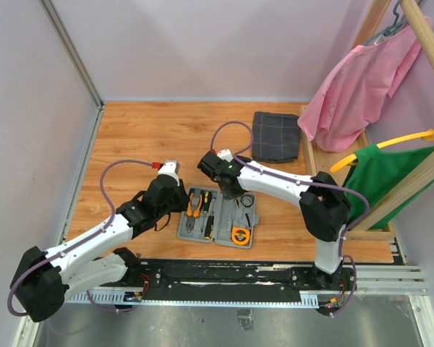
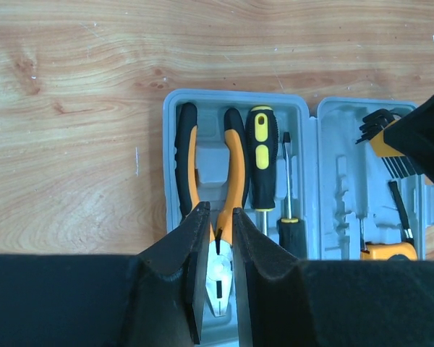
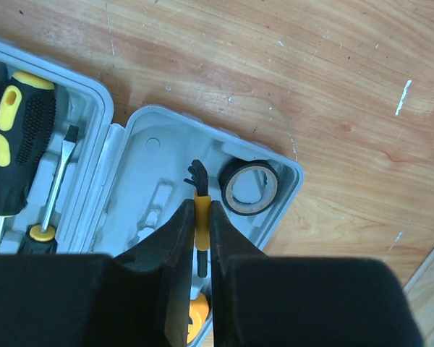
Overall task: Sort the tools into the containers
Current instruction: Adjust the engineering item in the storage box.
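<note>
Two halves of the grey tool case (image 2: 235, 97) lie opened flat on the wooden table (image 1: 145, 144), and we have one gripper over each.

Our left gripper (image 2: 219, 217) is above the case's left half. Its fingers (image 2: 192, 282) are slightly open above the metal head of the pliers (image 2: 235, 166). The pliers rest in the moulded recess at that half's outer side, orange-and-black handles pointing away from the gripper. Just beside them, toward the case's hinge, lies the big screwdriver (image 2: 261, 155), and a thin screwdriver (image 2: 286, 181) lies right against the hinge.

Our right gripper (image 3: 200, 206) is above the case's right half, clamped on the yellow holder of the hex key set (image 3: 196, 176). We cannot tell whether the set is seated in its recess or held just above it. A roll of black tape (image 3: 249, 186) sits in the corner compartment of that half, just beside the keys. The orange tape measure (image 1: 240, 234) lies at the opposite end of the same half.

Well apart from the case lies a folded checked cloth (image 1: 276, 136).
</note>
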Motion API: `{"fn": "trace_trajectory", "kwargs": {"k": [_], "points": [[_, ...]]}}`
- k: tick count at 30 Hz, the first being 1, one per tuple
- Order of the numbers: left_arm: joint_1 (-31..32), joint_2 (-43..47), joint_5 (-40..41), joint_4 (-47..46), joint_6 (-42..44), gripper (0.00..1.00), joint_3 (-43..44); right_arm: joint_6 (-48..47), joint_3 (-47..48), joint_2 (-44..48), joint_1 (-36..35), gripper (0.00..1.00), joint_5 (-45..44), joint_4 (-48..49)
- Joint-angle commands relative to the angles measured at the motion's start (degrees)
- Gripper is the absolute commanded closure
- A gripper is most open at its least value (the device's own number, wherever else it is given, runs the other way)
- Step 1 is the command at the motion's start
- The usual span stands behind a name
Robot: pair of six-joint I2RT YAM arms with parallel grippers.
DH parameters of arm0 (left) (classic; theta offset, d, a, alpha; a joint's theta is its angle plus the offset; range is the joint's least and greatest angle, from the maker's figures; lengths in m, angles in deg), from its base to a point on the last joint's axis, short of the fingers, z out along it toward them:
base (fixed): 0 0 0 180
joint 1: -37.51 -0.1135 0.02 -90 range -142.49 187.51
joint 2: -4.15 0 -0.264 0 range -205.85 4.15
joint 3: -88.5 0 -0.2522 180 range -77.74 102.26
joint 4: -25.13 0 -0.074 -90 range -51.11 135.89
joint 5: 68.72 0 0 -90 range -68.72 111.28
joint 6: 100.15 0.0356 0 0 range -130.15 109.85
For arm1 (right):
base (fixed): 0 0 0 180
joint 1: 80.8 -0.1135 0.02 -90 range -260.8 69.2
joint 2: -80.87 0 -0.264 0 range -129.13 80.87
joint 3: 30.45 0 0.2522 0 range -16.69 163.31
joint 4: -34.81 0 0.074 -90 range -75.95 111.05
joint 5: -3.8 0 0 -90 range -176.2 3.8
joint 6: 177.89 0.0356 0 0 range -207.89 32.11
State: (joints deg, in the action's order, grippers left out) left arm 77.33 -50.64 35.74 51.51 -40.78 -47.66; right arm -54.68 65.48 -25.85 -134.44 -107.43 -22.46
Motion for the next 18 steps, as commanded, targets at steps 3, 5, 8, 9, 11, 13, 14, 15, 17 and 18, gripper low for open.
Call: {"fn": "trace_trajectory", "kwargs": {"k": [3,5,8,9,11,13,14,15,17,18], "points": [[-0.5,1.6,-0.2,-0.2,0.2,0.77,-0.8,0.5,3.9,-2.7,-2.0,0.99,-7.3,-6.4],[-0.5,1.7,-0.2,-0.2,0.1,0.77,-1.0,0.3,4.1,-3.1,-2.1,0.98,-7.4,-6.6],[-0.5,2.0,-0.1,0.2,-0.2,0.77,-1.1,0.1,4.7,-3.9,-2.4,0.95,-6.5,-6.5],[-0.5,2.1,-0.1,0.2,-0.3,0.77,-1.2,0.0,4.8,-4.2,-2.6,0.94,-6.1,-6.4],[-0.5,2.3,-0.1,0.4,-0.4,0.77,-1.4,-0.1,5.2,-4.9,-3.0,0.92,-5.5,-5.9],[-0.5,2.5,-0.2,0.5,-0.6,0.77,-1.6,-0.2,5.7,-5.8,-3.2,0.91,-5.3,-5.9],[-0.5,2.6,-0.1,0.7,-0.8,0.77,-1.7,-0.3,6.1,-6.2,-3.3,0.89,-5.2,-6.0],[-0.5,2.7,-0.1,0.8,-0.9,0.77,-1.8,-0.3,6.3,-6.4,-3.3,0.89,-5.2,-6.1],[-0.5,3.0,-0.2,0.9,-1.1,0.77,-1.9,-0.4,6.5,-6.4,-3.4,0.88,-5.3,-6.2],[-0.5,3.1,-0.2,0.9,-1.2,0.77,-2.0,-0.3,6.5,-6.4,-3.4,0.87,-5.3,-6.3]]}}
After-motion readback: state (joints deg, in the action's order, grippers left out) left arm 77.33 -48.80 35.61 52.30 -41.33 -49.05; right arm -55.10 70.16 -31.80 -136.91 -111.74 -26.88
